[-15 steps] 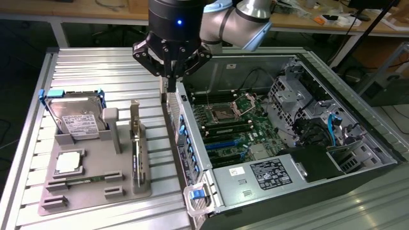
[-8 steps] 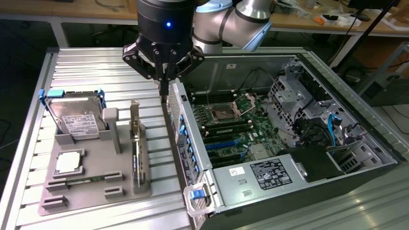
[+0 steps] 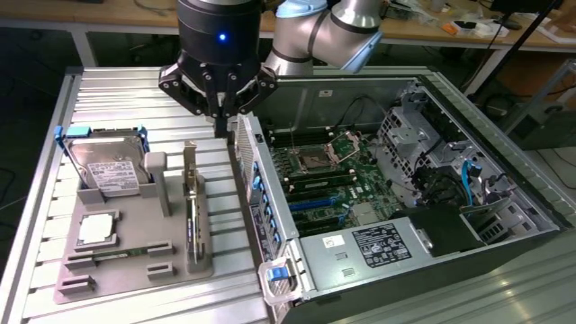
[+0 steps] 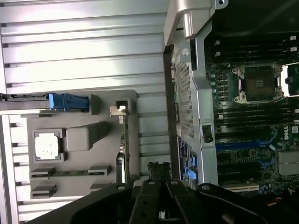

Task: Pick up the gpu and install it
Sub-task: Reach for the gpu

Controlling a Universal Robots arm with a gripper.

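Finds the gripper (image 3: pixel 220 129) closed and empty beside the computer case (image 3: pixel 342 98). Finds the gpu (image 3: pixel 193 209) on edge in the gray holder (image 3: pixel 144 231), along the side nearest the case, long axis running away from the exterior camera.

The holder (image 3: pixel 135 233) sits on the table (image 3: pixel 117 94), to the exterior view's left of the open computer case (image 3: pixel 261 189). In the holder, the hard drive (image 3: pixel 108 165) leans at the far end, the processor (image 3: pixel 97 229) lies in front of it, and the memory stick (image 3: pixel 117 255) lies nearer still. The gpu (image 3: pixel 191 202) stands on edge along the holder's side nearest the case. My gripper (image 3: pixel 220 128) hangs above the gap between the gpu's far end and the case wall.
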